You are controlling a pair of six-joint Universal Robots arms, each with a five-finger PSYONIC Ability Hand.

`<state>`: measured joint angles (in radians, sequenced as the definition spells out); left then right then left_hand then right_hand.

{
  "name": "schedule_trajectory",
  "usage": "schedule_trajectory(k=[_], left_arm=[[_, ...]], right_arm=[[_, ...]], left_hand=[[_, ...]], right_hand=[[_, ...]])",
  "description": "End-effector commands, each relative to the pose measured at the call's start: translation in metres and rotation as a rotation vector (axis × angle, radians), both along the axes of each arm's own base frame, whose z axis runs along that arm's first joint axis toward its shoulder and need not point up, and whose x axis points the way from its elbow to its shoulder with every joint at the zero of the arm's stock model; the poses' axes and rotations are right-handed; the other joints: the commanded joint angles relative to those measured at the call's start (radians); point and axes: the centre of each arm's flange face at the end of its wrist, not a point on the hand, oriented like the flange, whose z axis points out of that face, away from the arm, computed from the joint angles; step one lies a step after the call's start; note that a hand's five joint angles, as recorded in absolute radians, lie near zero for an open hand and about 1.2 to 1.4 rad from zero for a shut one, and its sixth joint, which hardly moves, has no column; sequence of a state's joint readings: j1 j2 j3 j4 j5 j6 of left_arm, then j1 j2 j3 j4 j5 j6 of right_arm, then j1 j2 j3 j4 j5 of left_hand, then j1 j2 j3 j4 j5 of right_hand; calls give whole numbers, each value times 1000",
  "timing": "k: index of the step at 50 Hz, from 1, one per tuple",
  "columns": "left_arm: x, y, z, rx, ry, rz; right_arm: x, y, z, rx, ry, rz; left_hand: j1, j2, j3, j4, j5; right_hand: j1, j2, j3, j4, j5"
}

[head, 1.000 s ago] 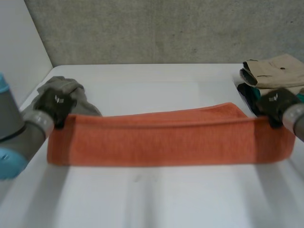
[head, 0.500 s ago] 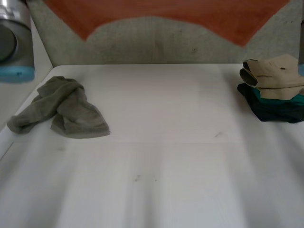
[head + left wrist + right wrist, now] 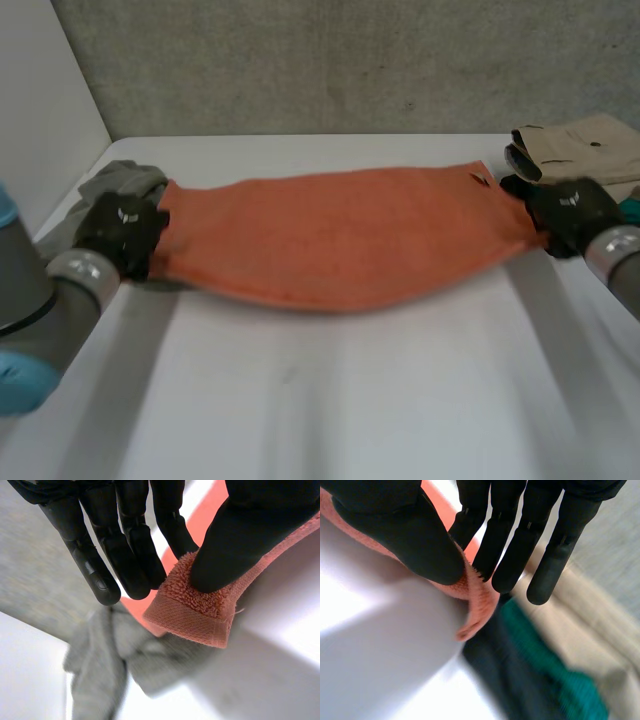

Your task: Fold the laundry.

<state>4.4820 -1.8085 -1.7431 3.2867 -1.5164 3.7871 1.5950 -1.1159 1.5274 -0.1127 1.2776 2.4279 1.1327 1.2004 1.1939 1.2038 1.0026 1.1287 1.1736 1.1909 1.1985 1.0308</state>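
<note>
An orange towel hangs stretched across the table between my two hands, sagging in the middle just above the white tabletop. My left hand pinches its left corner; in the left wrist view the thumb presses the towel corner against the fingers. My right hand pinches the right corner; the right wrist view shows the thumb clamping the orange edge against the fingers.
A crumpled grey-green cloth lies at the table's left, behind my left hand, also under that hand. A stack of folded clothes, beige over teal and dark, sits at the right. A concrete wall backs the table.
The towel, held up as a folded band, was swung high above the table and has come back down, with both hands slightly closer together. Both grips have stayed on the corners.
</note>
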Motion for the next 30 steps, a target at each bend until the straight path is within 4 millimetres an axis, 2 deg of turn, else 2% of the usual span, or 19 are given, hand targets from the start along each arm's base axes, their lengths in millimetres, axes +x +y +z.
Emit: schedule_trajectory(k=[1,5,9,13,14,17,18,20,24,25,28,30], left_arm=[[25,84,14,216,-193,-37],[38,116,18,347,-231,-36],[35,110,22,308,-198,-55],[28,85,18,217,-165,-76],[26,72,12,187,-163,-76],[20,51,6,141,-154,-73],[18,38,3,123,-138,-59],[17,26,-2,119,-115,-34],[13,-8,-8,100,-55,38],[8,-19,-10,91,-42,50],[-4,-31,-14,75,-38,47],[-16,-44,-16,51,-36,41]], right_arm=[[-31,69,26,263,208,6],[-44,109,42,370,345,56],[-49,107,47,322,365,41],[-46,87,42,231,309,7],[-40,76,35,196,282,11],[-20,53,21,128,243,43],[-14,47,18,109,236,53],[-3,37,15,61,225,67],[14,-1,7,-71,225,19],[15,-7,5,-86,229,7],[22,-26,-4,-120,240,-16],[29,-31,-9,-128,242,-7]], left_hand=[[264,196,202,192,219],[264,196,202,192,219],[264,196,202,192,219],[264,196,202,192,219],[264,196,202,192,219],[264,196,202,192,219],[264,196,202,192,219],[264,196,202,192,219],[264,196,202,192,219],[264,196,202,192,219],[264,196,202,192,219],[264,196,202,192,219]], right_hand=[[268,223,205,198,191],[268,223,205,198,191],[268,223,205,198,191],[268,223,205,198,191],[268,223,205,198,191],[268,223,205,198,191],[268,223,205,198,191],[268,223,205,198,191],[268,223,205,198,191],[268,223,205,198,191],[268,223,205,198,191],[268,223,205,198,191]])
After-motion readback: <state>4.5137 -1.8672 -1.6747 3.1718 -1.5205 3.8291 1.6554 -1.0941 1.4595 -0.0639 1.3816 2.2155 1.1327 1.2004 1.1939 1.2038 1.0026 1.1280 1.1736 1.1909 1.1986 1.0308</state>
